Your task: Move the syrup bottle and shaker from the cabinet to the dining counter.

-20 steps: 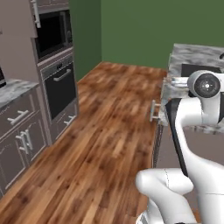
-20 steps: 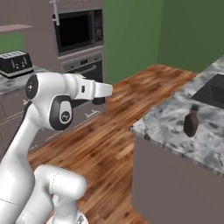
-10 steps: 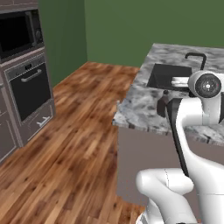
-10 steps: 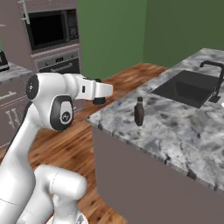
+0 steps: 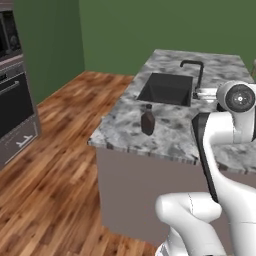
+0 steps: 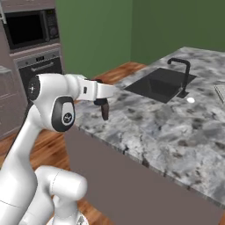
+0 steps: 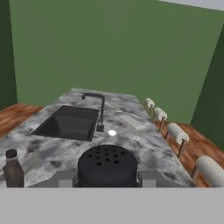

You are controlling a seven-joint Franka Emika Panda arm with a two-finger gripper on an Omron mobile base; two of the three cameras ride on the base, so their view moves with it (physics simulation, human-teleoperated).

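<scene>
Left base view now has the dining counter (image 5: 170, 137) swung into the centre where bare wooden floor showed a second ago, so I read that as my base driving, not things moving. The syrup bottle (image 5: 147, 120) stands on the stone beside the sink (image 5: 167, 88). In hand view my gripper (image 7: 107, 178) clasps the shaker (image 7: 107, 166) at lower centre, ready for setting down

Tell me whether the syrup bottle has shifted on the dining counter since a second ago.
No. The syrup bottle stands just before the sink corner as before; the base drove.
</scene>
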